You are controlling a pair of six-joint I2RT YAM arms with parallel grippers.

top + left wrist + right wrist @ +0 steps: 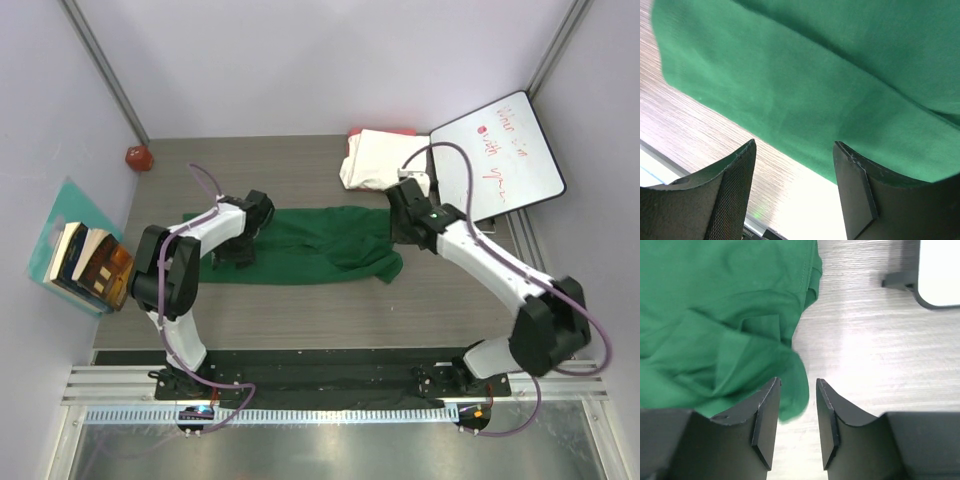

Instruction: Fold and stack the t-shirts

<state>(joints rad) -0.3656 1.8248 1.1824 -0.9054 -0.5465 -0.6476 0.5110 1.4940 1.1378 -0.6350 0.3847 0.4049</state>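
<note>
Green shirt (310, 245) spread between 2 empty grippers
Left gripper (795, 150) is wide apart at the shirt's left end. Right gripper (797, 385) is narrower, beside its rumpled right end. Beyond, a cream bundle (375, 158) lies on red-pink cloth (388, 131).

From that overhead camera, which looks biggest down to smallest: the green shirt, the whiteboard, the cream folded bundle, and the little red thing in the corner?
1. green shirt, the largest
2. whiteboard, a little smaller
3. cream bundle, clearly smaller
4. red object, smallest by far
</note>
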